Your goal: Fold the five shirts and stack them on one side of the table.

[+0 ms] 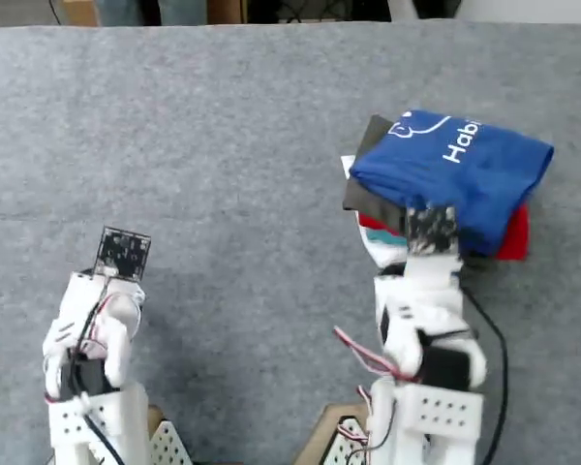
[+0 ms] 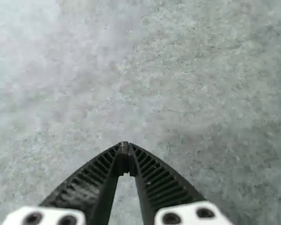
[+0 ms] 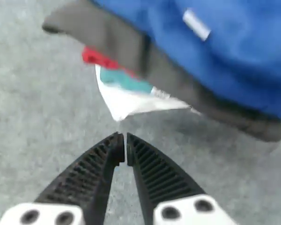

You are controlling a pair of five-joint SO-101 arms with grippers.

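Shirts point(image 1: 445, 184) sit in one pile on the right side of the desk point(image 1: 223, 145), right in front of my right arm point(image 1: 426, 329). Blue shirt point(image 1: 455, 160) is on top, bulging a bit. A dark one point(image 1: 366, 170) pokes out beneath it, then a red one point(image 1: 515, 240), and a white one point(image 1: 380, 247) with teal on it sticks out at the near corner. I count four layers; whether a fifth is buried in there I cannot tell.

Right jaws are pressed together, hanging over bare desk just short of that white corner, touching nothing. Left jaws are together too, over bare desk, well apart from the pile.

I reckon all of this is light, limp cloth with no stiffness. Pinch a single layer and the fold would likely peel open and drag the others askew. If I tidy the pile, I'd bite a folded edge through all its layers, low and close to the desk. The white corner is the easiest reach. The blue top looks loose and could slide off if nudged.
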